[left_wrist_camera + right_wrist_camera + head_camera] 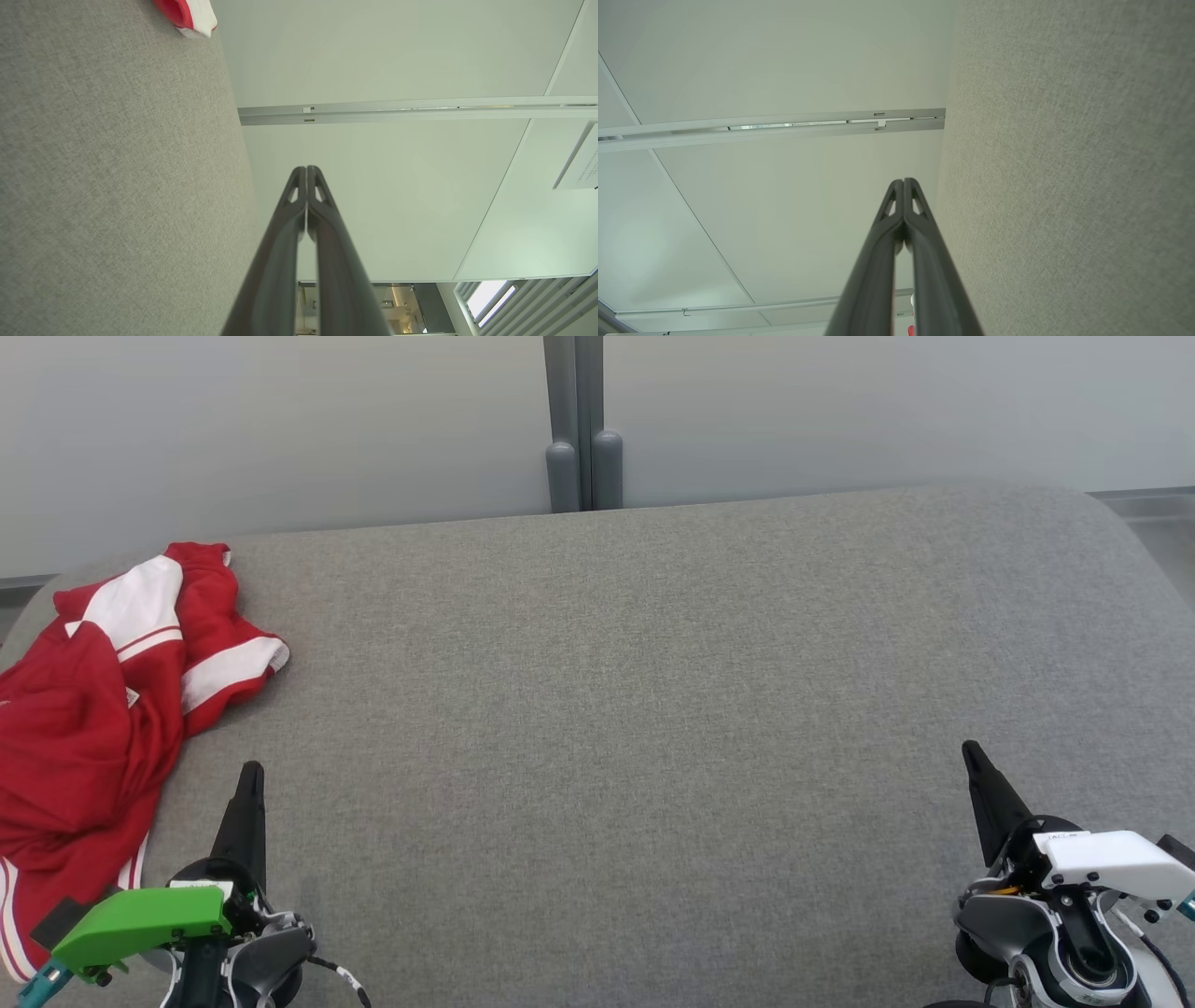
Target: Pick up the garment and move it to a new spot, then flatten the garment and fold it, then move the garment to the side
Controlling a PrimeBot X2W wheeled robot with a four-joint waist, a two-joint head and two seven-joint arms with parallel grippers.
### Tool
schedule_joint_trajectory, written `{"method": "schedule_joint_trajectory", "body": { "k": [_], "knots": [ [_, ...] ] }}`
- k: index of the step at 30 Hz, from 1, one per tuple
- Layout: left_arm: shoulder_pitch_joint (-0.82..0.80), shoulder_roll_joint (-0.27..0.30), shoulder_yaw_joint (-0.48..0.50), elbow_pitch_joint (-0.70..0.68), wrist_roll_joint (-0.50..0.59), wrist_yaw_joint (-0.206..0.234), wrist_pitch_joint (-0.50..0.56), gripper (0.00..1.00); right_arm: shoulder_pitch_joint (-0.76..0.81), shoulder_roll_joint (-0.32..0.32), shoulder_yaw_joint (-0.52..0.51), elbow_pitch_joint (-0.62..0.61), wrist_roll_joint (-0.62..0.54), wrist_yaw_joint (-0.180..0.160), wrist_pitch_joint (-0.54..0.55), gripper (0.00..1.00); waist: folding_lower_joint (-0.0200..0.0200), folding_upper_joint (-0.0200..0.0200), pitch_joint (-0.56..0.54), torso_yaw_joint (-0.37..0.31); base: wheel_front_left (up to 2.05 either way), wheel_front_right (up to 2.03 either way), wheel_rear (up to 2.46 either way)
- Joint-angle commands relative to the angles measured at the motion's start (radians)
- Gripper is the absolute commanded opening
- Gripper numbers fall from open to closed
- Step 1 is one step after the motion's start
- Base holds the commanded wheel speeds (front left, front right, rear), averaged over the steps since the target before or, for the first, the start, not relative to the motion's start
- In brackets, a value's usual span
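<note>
A red garment [89, 728] with white stripes lies crumpled at the far left of the grey fabric surface [635, 709]; one red-and-white corner of the garment [189, 14] peeks in at the top of the left wrist view. My left gripper [250, 770] is low at the left, just right of the cloth and apart from it, its fingers pressed together with nothing between them. My right gripper [969, 748] sits at the lower right, far from the garment, also shut and empty. The left gripper [306, 169] and the right gripper [904, 181] both show their tips meeting in their own wrist views.
A pale wall [280, 420] runs behind the surface, with a grey post [583, 425] at its middle. The surface's rounded back edge [1102, 499] curves down at the right. Wide bare fabric stretches between the two grippers.
</note>
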Motion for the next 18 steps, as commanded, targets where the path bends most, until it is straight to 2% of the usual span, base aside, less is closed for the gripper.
{"method": "schedule_joint_trajectory", "body": {
  "k": [1,18],
  "knots": [
    [-0.016,0.007,0.001,-0.003,-0.003,-0.004,0.001,0.0,-0.009,-0.005,-0.001,0.002,0.006,0.0,0.001,0.0,0.0,0.0,0.0,0.0,0.0,0.0,0.0],
    [-0.016,0.007,0.001,-0.003,-0.003,-0.004,0.001,0.0,-0.009,-0.005,-0.001,0.002,0.006,0.0,0.001,0.0,0.0,0.0,0.0,0.0,0.0,0.0,0.0]
  ]
}}
